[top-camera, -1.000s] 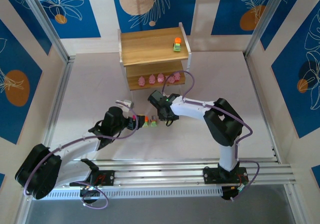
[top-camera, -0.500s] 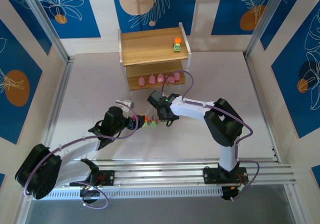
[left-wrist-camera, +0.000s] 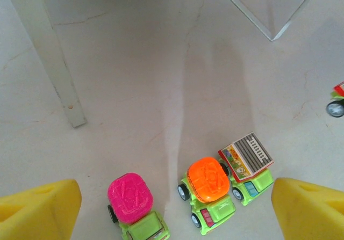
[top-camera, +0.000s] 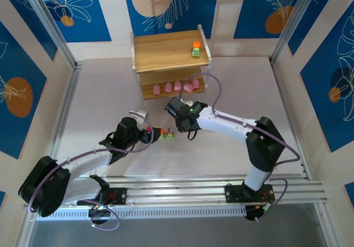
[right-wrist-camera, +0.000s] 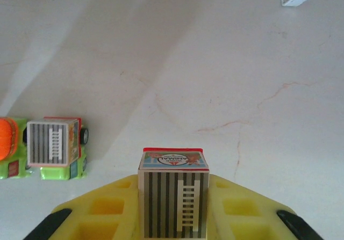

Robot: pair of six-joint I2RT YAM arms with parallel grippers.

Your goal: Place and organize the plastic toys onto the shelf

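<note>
Right wrist view: the striped-box truck [right-wrist-camera: 173,189] sits pinched in my right gripper [right-wrist-camera: 173,226], closed narrowly on its sides, its length running straight ahead of me. The shelf [top-camera: 166,51] stands beyond, slightly to my left, so my right arm is the nearer one. Its top board is bare left of the orange truck [top-camera: 196,48]; pink figures [top-camera: 177,86] line the lower board. My left gripper [left-wrist-camera: 174,208] hangs wide open and holds nothing, above three trucks [left-wrist-camera: 208,181] on the table [left-wrist-camera: 134,63].

Glossy plastic toy trucks [left-wrist-camera: 207,190]; matt veined tabletop [left-wrist-camera: 161,63]; light wood-grain shelf [top-camera: 166,51] boards.
</note>
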